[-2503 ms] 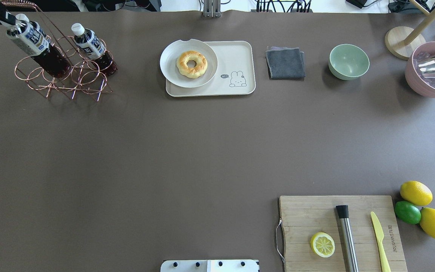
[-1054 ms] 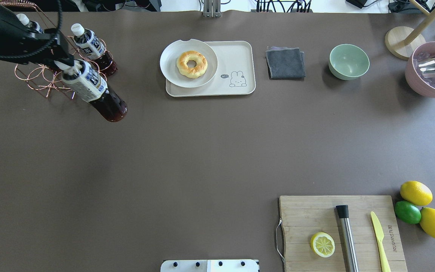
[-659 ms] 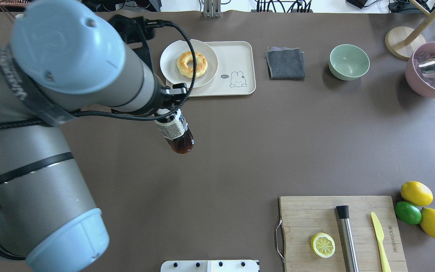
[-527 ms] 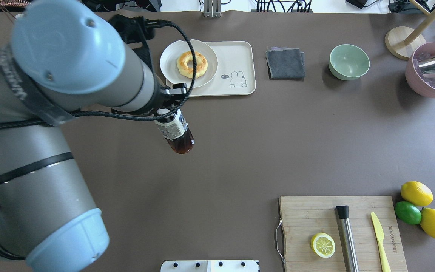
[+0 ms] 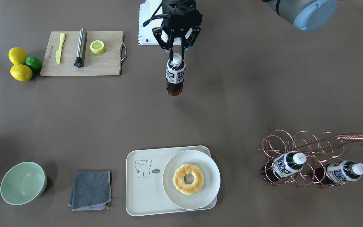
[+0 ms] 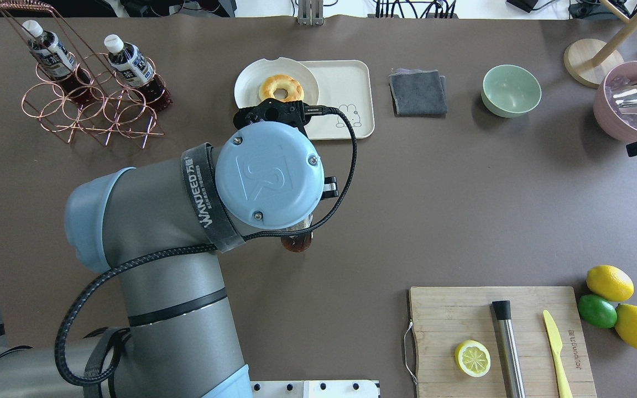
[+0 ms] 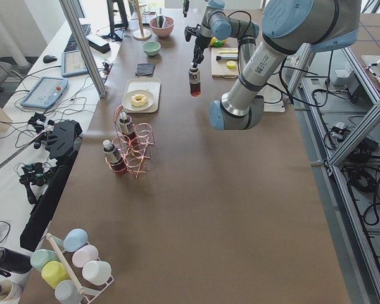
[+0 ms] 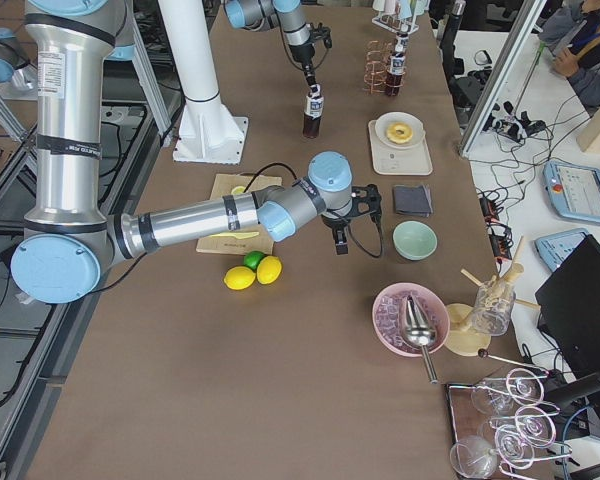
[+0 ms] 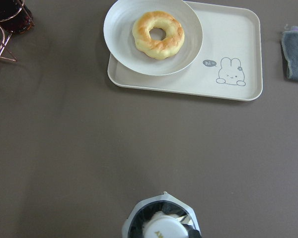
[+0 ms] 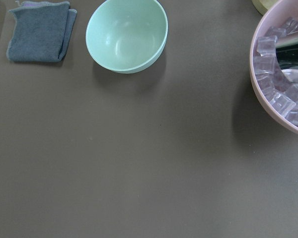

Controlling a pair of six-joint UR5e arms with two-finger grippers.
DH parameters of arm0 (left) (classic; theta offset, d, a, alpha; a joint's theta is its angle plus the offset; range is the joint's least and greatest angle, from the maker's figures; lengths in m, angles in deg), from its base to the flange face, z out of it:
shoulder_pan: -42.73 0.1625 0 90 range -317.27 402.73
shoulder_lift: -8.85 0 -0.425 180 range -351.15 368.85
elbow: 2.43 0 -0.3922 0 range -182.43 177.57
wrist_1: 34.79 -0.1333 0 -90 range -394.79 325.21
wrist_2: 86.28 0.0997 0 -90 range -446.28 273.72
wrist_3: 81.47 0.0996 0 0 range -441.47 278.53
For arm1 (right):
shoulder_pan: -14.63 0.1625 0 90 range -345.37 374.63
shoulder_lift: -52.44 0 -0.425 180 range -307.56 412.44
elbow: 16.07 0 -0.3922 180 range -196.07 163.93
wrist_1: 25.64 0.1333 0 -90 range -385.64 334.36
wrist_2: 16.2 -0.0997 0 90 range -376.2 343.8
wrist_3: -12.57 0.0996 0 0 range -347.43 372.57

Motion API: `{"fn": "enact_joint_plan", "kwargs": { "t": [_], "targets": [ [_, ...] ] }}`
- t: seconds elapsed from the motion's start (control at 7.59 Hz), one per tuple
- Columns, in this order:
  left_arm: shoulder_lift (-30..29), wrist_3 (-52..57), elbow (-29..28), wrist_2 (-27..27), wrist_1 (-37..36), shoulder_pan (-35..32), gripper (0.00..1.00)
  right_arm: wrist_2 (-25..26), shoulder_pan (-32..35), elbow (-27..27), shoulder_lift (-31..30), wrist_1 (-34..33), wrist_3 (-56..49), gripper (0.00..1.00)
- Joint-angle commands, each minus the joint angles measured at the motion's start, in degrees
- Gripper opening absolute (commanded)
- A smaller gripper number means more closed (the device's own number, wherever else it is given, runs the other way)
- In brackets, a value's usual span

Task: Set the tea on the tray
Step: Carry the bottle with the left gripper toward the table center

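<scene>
Pinching the white cap of the tea bottle (image 5: 175, 77) with the left gripper (image 5: 176, 57), fingers pressed in on the cap. Holding it upright over bare table, well apart from the cream tray (image 5: 143, 192) bearing a round plate (image 5: 211, 189) and doughnut (image 5: 188, 178). Hovering the right gripper (image 8: 340, 245) near the green bowl (image 8: 414, 240), its fingers spread wide.

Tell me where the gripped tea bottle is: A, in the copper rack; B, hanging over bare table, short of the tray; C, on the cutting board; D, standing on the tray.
B: the left gripper holds the tea by its cap above bare table, apart from the tray.
</scene>
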Motion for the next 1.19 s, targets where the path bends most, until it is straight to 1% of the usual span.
{"fn": "enact_joint_plan", "kwargs": {
  "t": [0.0, 0.53, 0.79, 0.92, 1.05],
  "targets": [
    [0.37, -0.79, -1.16, 0.81, 1.73, 1.88, 0.00, -0.06, -1.39, -0.75, -0.21, 0.23, 0.10, 1.00],
    [0.37, -0.79, -2.48, 0.81, 2.26, 2.06, 0.00, 0.03, -1.92, -0.93, -1.70, 0.49, 0.19, 1.00],
    [0.37, -0.70, -2.57, 0.81, 2.26, 2.06, 0.00, -1.02, -1.92, -1.10, -1.79, 0.49, 0.19, 1.00],
    [0.37, -0.62, -2.83, 0.81, 2.26, 2.06, 0.23, -1.55, -1.92, -2.06, -1.79, 0.49, 0.36, 1.00],
    [0.46, -0.62, -2.92, 0.81, 2.26, 1.97, 0.55, -1.47, -1.92, -3.20, -1.53, 0.41, 2.62, 1.00]
  ]
}}
